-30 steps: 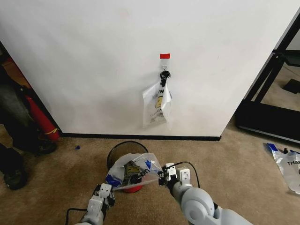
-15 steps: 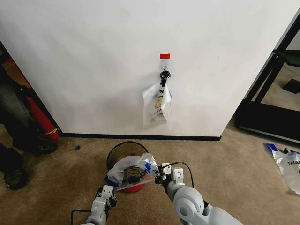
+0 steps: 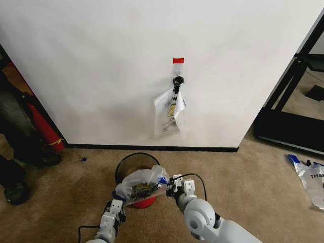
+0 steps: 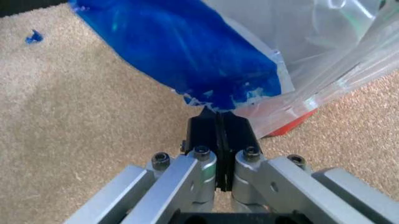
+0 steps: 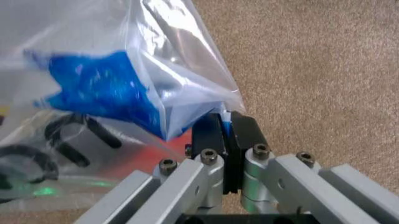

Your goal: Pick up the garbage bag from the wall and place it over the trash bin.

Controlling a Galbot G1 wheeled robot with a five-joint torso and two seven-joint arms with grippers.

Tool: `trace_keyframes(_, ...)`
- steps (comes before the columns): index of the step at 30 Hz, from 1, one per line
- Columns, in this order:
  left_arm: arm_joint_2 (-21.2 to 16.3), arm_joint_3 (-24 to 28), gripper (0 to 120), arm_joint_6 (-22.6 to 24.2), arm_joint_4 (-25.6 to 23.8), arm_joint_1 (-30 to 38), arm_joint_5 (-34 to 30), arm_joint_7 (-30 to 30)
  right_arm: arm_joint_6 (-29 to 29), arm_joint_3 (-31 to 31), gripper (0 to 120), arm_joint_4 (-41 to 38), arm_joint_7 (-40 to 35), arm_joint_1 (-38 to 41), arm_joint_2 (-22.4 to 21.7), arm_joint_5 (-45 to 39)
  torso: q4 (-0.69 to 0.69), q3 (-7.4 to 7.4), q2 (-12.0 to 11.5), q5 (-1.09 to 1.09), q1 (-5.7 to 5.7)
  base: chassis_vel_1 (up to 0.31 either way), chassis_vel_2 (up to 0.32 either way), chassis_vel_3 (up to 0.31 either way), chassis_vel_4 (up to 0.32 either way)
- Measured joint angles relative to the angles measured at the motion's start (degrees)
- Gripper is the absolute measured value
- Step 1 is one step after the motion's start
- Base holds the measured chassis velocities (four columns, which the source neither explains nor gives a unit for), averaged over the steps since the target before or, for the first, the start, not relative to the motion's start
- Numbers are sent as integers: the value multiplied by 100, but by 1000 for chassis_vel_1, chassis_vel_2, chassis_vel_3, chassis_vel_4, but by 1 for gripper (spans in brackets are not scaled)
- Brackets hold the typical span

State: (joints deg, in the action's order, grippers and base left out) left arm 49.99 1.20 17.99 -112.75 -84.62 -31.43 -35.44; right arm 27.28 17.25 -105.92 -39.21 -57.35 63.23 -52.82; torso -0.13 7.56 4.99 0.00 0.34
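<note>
The garbage bag (image 3: 142, 183), see-through with blue edges, is stretched between my two grippers above the near side of the trash bin (image 3: 132, 160), whose black rim and red lower side show around it. My left gripper (image 3: 117, 198) is shut on the bag's blue edge (image 4: 199, 60), its pads pinching the plastic at the tip of my left gripper (image 4: 218, 113). On the bag's other side my right gripper (image 3: 170, 189) is shut on a fold of clear and blue film, as seen close up at my right gripper (image 5: 225, 125). The wall (image 3: 101, 66) stands behind the bin.
More printed bags (image 3: 171, 114) hang from a black hook (image 3: 177, 80) under a red tape strip (image 3: 177, 60). Another bag (image 3: 311, 177) lies flat on the carpet at the right. A black frame (image 3: 291, 101) stands right; a red cylinder (image 3: 45, 130) and a person's dark-clothed legs stand left.
Both grippers have lowered the bag a little at the bin's near side. The right arm has reached farther in.
</note>
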Motion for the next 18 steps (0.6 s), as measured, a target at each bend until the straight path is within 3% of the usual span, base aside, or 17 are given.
trace_keyframes(8, 76, 119, 0, -58, 202, 229, 61, -22, -52, 29, 0, 198, 13, 92, 72, 34, -1, 0, 0, 0, 0, 0, 0, 0, 0)
trace_keyframes(18, -1, 68, 2, -77, 40, 170, 18, -48, -78, 22, 0, 123, 13, 101, 66, -16, 0, 0, 0, 0, 0, 0, 0, 0, 0)
